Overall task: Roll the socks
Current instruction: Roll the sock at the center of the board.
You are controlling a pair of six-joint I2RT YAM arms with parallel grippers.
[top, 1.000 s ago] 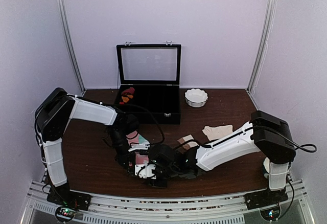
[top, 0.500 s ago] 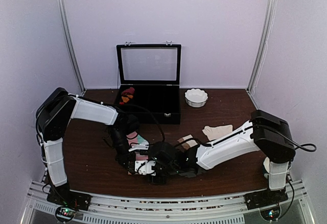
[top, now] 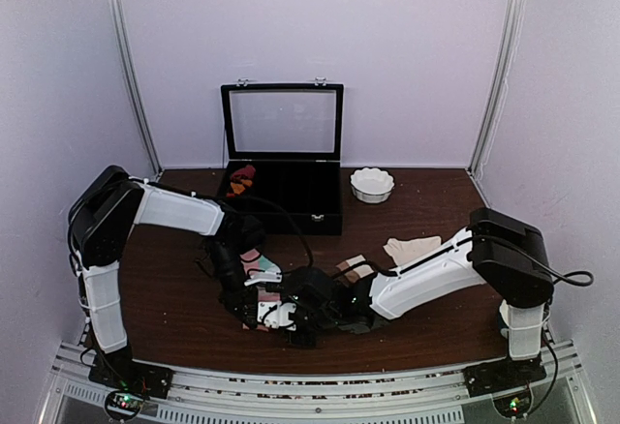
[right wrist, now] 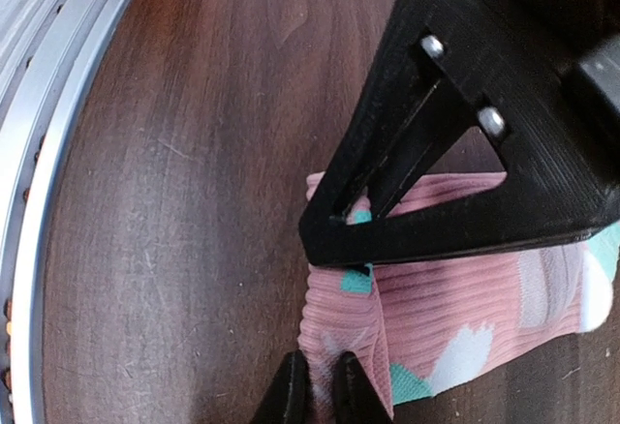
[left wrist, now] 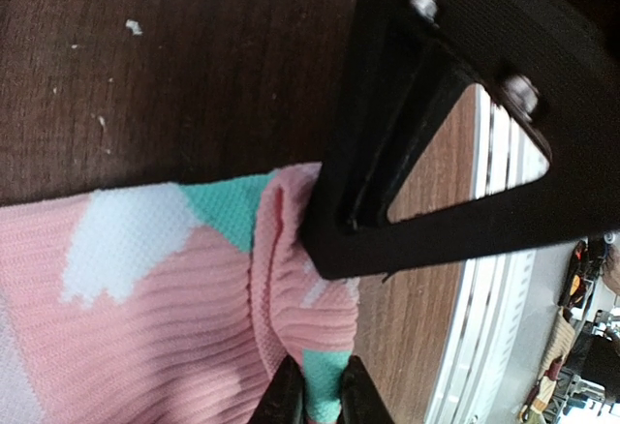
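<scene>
Table, dark wood, walled on three sides. Pink sock with mint and white patches: lying near the front edge, left of centre, running from under both grippers toward the middle, with a separate tan sock showing past the right arm. Cuff end bunched into a raised fold close to the front edge. Left gripper: reaching in from the left, fingers pinched together on that fold, ribbed pink fabric and a mint patch squeezed between the tips. Right gripper: reaching in from the right, just beside the left one, fingers likewise closed on a fold of the same sock (only a thin pleat of fabric between the tips). Cream sock: flat on the table right of centre, well apart from both grippers, partly behind the right arm. Black box at the back edge, centre, with its glass lid standing upright. Dark red and orange bundle in the left end of the box. Small white bowl just right of the box, near the back edge.
</scene>
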